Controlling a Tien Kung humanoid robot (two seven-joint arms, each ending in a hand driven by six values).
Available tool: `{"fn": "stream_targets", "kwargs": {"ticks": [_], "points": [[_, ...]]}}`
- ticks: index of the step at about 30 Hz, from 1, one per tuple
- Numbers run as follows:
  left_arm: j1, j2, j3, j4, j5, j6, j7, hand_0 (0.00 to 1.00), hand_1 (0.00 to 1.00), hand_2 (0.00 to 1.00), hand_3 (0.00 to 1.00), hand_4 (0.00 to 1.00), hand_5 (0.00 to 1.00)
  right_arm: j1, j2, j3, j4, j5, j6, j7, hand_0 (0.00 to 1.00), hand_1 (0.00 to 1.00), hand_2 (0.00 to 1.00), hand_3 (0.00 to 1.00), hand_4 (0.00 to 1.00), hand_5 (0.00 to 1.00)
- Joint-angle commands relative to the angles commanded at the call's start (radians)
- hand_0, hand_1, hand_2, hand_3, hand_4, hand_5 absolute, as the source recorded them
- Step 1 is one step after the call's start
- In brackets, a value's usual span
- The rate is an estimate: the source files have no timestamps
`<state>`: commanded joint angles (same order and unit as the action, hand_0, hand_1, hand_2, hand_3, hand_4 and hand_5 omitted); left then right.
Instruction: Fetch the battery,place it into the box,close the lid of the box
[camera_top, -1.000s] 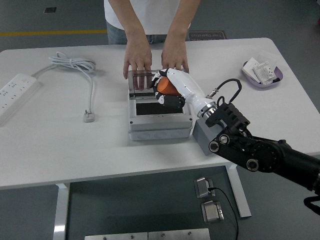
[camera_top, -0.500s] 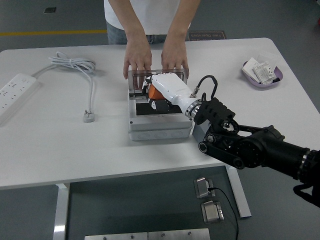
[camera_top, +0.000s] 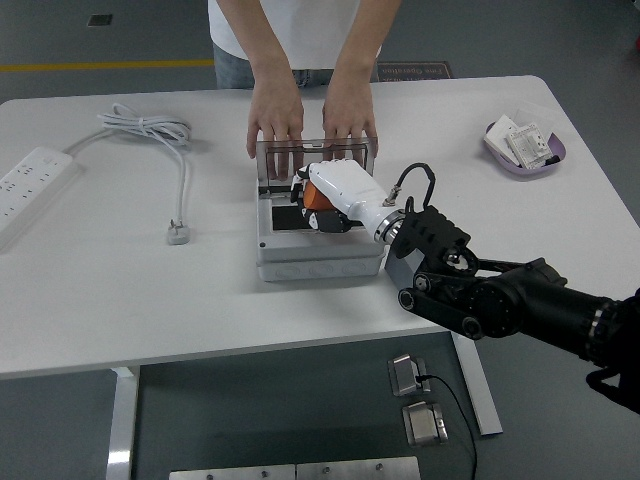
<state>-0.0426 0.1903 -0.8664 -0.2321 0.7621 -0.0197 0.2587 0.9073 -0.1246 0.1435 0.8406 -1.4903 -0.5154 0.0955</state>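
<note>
The white table (camera_top: 120, 300) is lying mostly bare along its near edge, with open surface on both sides of the grey box (camera_top: 320, 245) sitting in the middle. Far off to the left a power strip (camera_top: 35, 180) is resting by the table's edge, its white cable (camera_top: 165, 150) looping toward the centre and ending in a plug well apart from the box. Near the far right corner a small purple dish (camera_top: 525, 155) is holding what look like white packets, though they are too small to make out properly.

The box is standing open, its clear lid (camera_top: 310, 160) tipped upright at the back. A person at the far side is holding both hands (camera_top: 275, 125) against the back of that lid, fingers reaching down well past its top edge.

The robot's right hand (camera_top: 335, 195) is reaching in from the right, its white shell hovering over the box's dark interior. Its fingers are curling around an orange battery (camera_top: 312, 195), which is showing at the hand's left side, right above the open compartment and just in front of the lid. Whether the battery is already touching the box floor, I cannot tell from here.
</note>
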Motion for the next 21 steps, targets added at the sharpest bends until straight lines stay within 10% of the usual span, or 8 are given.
{"fn": "stream_targets", "kwargs": {"ticks": [13, 14, 19, 21], "points": [[0.002, -0.004, -0.026, -0.004, 0.025, 0.001, 0.015, 0.616, 0.628, 0.596, 0.605, 0.621, 0.219, 0.003, 0.007, -0.014, -0.025, 0.049, 0.023, 0.030, 0.076, 0.172, 0.433, 0.369, 0.171, 0.002], [0.002, -0.004, -0.027, -0.004, 0.026, 0.001, 0.015, 0.616, 0.628, 0.597, 0.605, 0.622, 0.220, 0.003, 0.007, -0.014, -0.027, 0.051, 0.023, 0.034, 0.128, 0.218, 0.490, 0.556, 0.258, 0.002], [0.003, -0.005, -0.028, -0.004, 0.026, 0.002, 0.016, 0.616, 0.628, 0.597, 0.605, 0.622, 0.220, 0.003, 0.008, -0.011, -0.031, 0.060, 0.023, 0.048, 0.128, 0.218, 0.490, 0.556, 0.258, 0.002], [0.003, -0.006, -0.028, -0.004, 0.025, 0.002, 0.016, 0.616, 0.627, 0.596, 0.605, 0.621, 0.219, 0.003, 0.009, -0.010, -0.031, 0.062, 0.023, 0.050, 0.225, 0.371, 0.588, 0.695, 0.350, 0.182]]}}
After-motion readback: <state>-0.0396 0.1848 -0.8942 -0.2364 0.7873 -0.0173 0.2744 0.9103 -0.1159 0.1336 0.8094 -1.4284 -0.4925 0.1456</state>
